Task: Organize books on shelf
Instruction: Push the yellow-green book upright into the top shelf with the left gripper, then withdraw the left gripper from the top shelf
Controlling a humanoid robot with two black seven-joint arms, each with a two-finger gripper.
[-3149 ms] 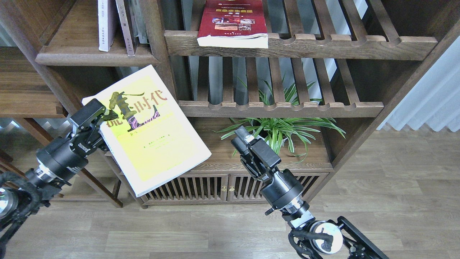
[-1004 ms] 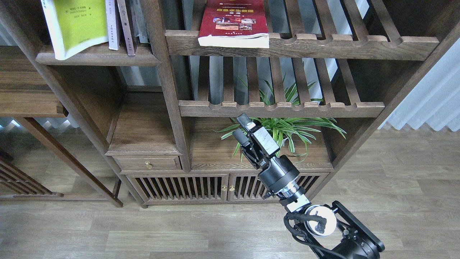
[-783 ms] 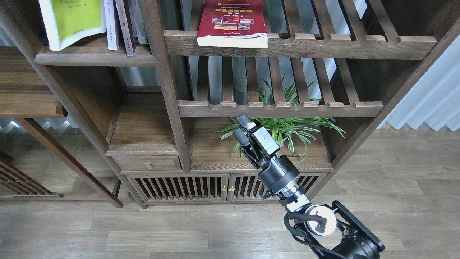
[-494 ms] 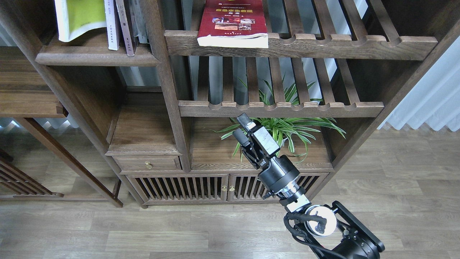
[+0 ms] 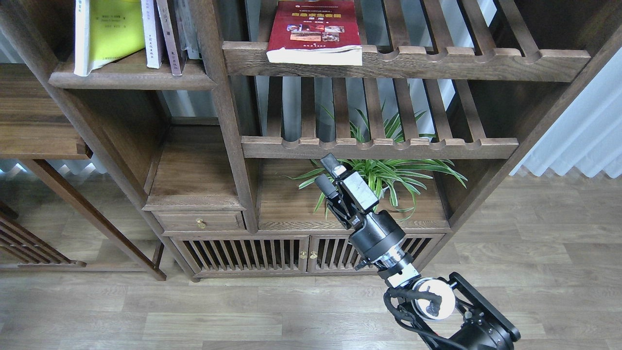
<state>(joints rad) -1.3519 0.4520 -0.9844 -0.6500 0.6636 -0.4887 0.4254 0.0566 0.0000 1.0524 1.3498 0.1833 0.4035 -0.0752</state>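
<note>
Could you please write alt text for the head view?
A yellow-green book stands on a dark wooden shelf beside thin pale volumes. A dark red book lies on a slatted rack; the right claw hovers open near a plant.

On the plank shelf [image 5: 131, 78], the yellow-green book [image 5: 104, 31] and thin pale volumes [image 5: 163, 34] fill the visible width up to the post [image 5: 218, 97]. The cubby [image 5: 194, 165] below stands open. The dark red book [image 5: 316, 31] overhangs the slatted rack [image 5: 437, 61]; bare slats lie to its right. The plant [image 5: 388, 170] crowds the lower bay.
</note>
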